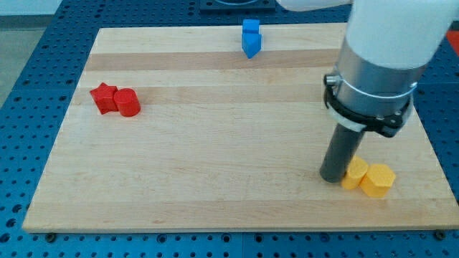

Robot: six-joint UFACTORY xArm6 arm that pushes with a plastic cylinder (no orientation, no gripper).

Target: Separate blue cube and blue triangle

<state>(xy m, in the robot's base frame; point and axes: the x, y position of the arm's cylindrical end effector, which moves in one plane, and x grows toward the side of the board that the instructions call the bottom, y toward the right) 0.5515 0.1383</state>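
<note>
The blue cube point(249, 27) sits at the top edge of the wooden board, near the middle. The blue triangle point(251, 44) lies just below it, touching it. My tip point(333, 176) is far from them, at the view's lower right, resting against the left side of a yellow block point(353, 174).
A second yellow block point(378, 180), roughly hexagonal, touches the first on its right, near the board's bottom right corner. A red star point(105, 97) and a red cylinder point(128, 102) sit together at the view's left. The board point(215, 158) lies on a blue perforated table.
</note>
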